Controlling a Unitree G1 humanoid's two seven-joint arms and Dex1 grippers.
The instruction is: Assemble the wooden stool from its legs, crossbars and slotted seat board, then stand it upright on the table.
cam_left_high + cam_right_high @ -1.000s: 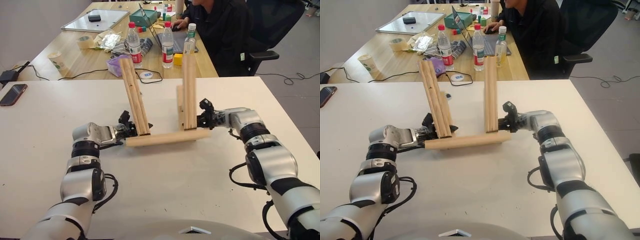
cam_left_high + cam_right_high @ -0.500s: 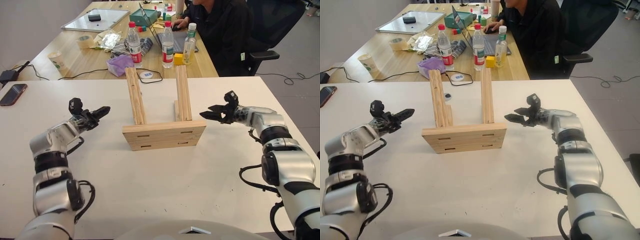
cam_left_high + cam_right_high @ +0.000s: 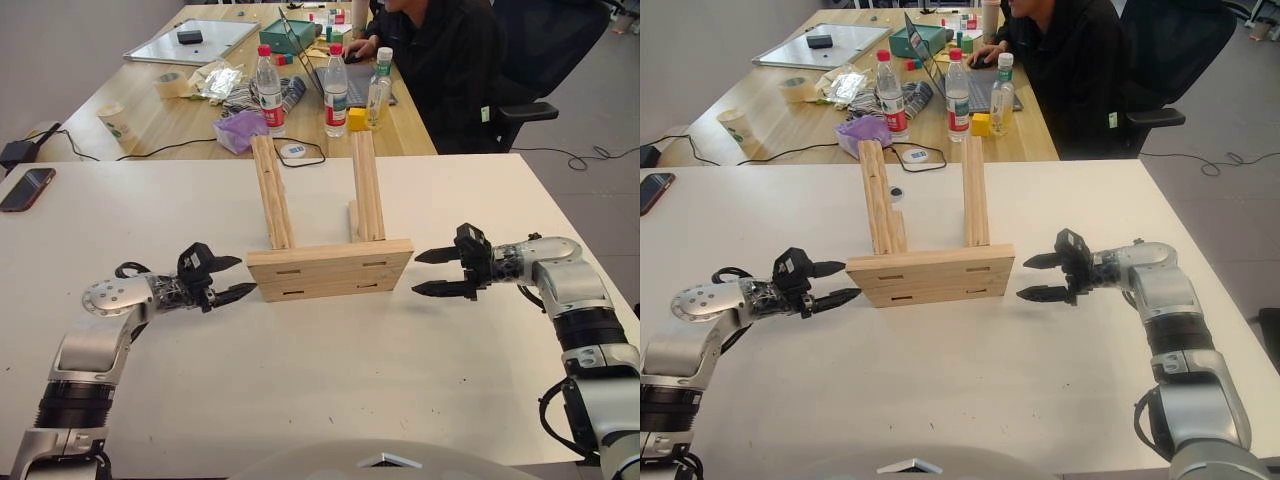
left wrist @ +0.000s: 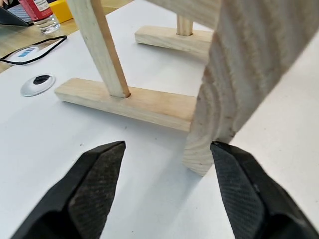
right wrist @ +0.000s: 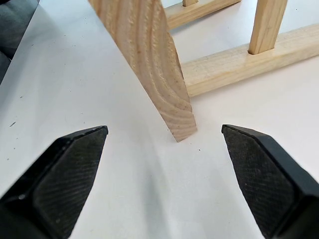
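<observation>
The wooden stool lies on its side on the white table (image 3: 330, 400). Its slotted seat board (image 3: 330, 270) stands on edge facing me, and two leg frames (image 3: 272, 195) (image 3: 364, 188) run away toward the far edge. My left gripper (image 3: 238, 275) is open just off the board's left end, low over the table. At the right end my right gripper (image 3: 420, 274) is open too, a small gap from the wood. In the left wrist view the board's end (image 4: 239, 84) sits by one finger (image 4: 99, 184). In the right wrist view the board's end (image 5: 144, 50) stands between the spread fingers (image 5: 60, 174).
A phone (image 3: 27, 188) lies at the table's far left edge. A wooden desk behind carries bottles (image 3: 267, 85), a laptop and clutter, with a person seated at it. A round googly eye (image 4: 37, 84) sits near the leg frames. Bare tabletop lies in front of the stool.
One second ago both grippers held the stool by its legs. They let go and drew apart as it went onto its side, and have now come to the seat board's two ends.
</observation>
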